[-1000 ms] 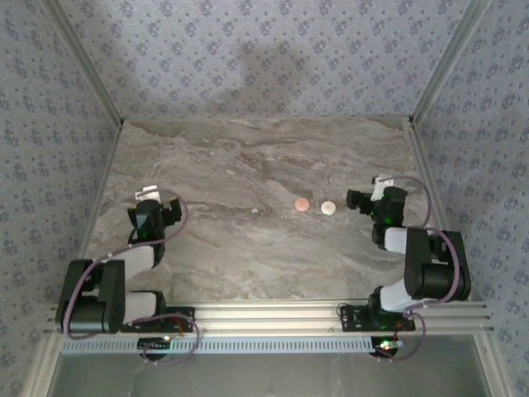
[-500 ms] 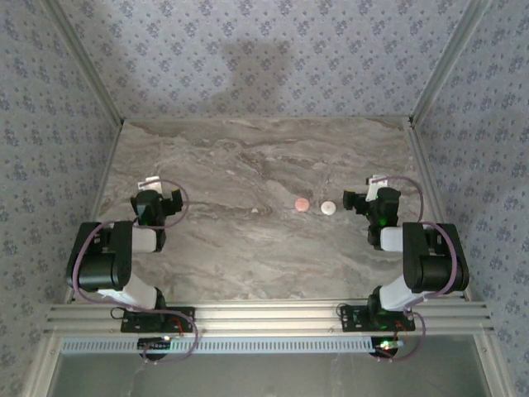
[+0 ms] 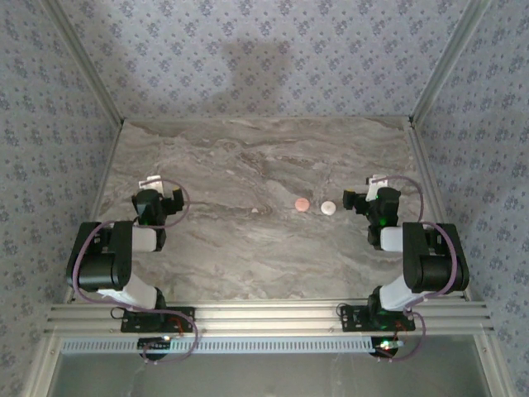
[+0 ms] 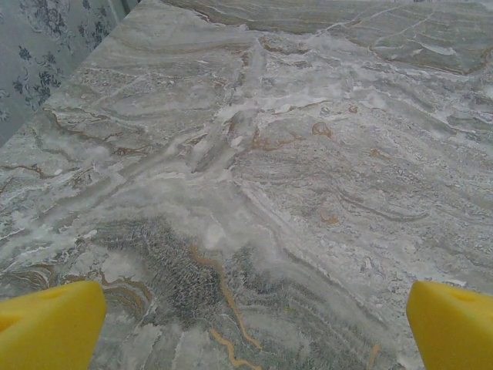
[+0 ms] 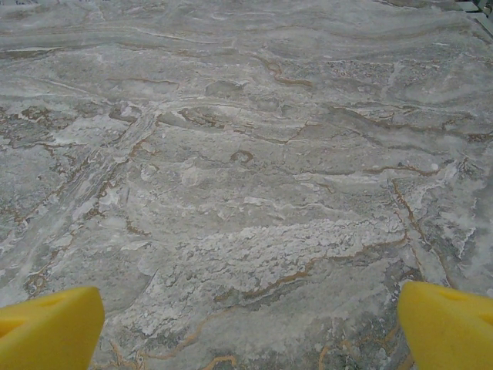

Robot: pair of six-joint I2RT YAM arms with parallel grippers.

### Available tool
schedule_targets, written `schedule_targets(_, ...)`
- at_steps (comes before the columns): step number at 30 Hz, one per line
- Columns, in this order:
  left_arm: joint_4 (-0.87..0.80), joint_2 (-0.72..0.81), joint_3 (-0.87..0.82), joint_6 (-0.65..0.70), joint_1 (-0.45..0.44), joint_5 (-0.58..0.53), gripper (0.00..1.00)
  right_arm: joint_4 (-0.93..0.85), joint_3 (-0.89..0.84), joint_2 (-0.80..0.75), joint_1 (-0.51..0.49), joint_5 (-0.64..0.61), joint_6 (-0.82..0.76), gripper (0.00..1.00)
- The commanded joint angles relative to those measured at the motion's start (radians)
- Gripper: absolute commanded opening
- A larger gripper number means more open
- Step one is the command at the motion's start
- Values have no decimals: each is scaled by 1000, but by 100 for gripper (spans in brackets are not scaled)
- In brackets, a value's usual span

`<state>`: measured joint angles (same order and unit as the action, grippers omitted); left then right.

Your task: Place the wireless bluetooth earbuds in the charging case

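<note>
Nothing has moved in the last half second: my left hand (image 3: 162, 193) and right hand (image 3: 367, 195) both gape wide, empty. A tiny white earbud (image 3: 254, 210) lies mid desk (image 3: 248, 256), with a pink disc (image 3: 302, 203) and a white disc (image 3: 329, 208) at its 3 o'clock.

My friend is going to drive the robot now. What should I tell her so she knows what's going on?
Left end effector: open, empty, over bare table.
Right end effector: open, empty, close to the white disc.
Things: a tiny white speck mid-table is likely an earbud. It lies left of the pink disc, which sits beside the white disc. Whether either disc is the case is too small to tell.
Done: nothing picked up or inserted.
Left: grab the earbuds and seat them in the case.
</note>
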<state>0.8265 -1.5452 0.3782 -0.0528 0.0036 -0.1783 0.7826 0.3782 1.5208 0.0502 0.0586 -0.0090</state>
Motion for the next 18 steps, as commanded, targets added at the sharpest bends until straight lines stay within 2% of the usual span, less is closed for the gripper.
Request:
schedule_targets(1,17,11,21,5,-6,13,100,24,14,7,5,-18,-11,100)
schedule_targets(18,13,11,24,4,4,44,100,26,14,6,7,-18,-11,100)
